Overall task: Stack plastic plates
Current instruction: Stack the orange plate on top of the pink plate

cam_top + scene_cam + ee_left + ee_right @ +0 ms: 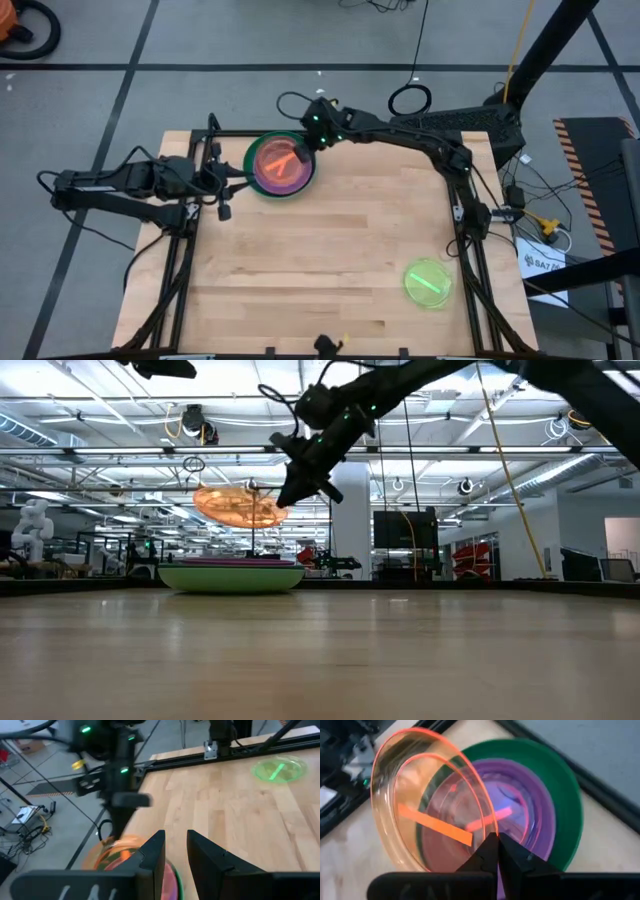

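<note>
An orange plate (277, 160) hangs in my right gripper (303, 146), tilted above a stack (230, 576) near the table's far edge. In the right wrist view the stack shows a dark green plate (560, 785) at the outside, then a purple plate (532, 800) with a pink one inside it. My left gripper (232, 184) waits open just left of the stack, its fingers (152, 852) over the stack's edge. A lime green plate (428, 282) lies flat near the table's near right corner. My right gripper is shut on the orange plate's rim (481, 836), pinching the wall between its two fingers. The fingers slant down at it from the table's far right side. The plate (240, 506) is lifted clear and tilted, above the stack.
Bare wood (300, 290) stretches from the stack to the near edge. Black frame rails (190, 250) run along the table's sides and far edge. The right arm (120, 780) stands close in front of my left gripper. Cables and a mat lie on the floor beyond the table.
</note>
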Robot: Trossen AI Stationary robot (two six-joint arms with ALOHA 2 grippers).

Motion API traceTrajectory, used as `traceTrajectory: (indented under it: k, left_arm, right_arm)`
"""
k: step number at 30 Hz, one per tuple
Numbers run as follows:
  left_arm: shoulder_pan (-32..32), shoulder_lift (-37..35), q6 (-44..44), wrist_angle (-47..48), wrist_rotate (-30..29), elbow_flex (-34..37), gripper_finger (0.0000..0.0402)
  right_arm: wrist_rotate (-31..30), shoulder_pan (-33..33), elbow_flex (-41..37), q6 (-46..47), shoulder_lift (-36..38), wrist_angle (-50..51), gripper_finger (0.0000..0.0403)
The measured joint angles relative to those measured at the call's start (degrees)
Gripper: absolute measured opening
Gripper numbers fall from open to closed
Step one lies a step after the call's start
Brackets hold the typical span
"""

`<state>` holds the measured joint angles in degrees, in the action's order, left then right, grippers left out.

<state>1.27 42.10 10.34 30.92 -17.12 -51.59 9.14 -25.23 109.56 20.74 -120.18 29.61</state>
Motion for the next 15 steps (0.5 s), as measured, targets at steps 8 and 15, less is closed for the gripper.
traceTrajectory:
  k: [8, 15]
  left_arm:
    - [1.9, -0.2, -0.3, 1.1, 0.0, 0.0, 0.0088]
    - [3.3, -0.2, -0.3, 1.3, 0.0, 0.0, 0.0088]
  right_arm:
    - [3.9, -3.2, 7.5, 2.3, -7.9, 0.6, 0.0000]
    - [4.6, -4.0, 7.9, 2.5, -10.6, 1.3, 0.0000]
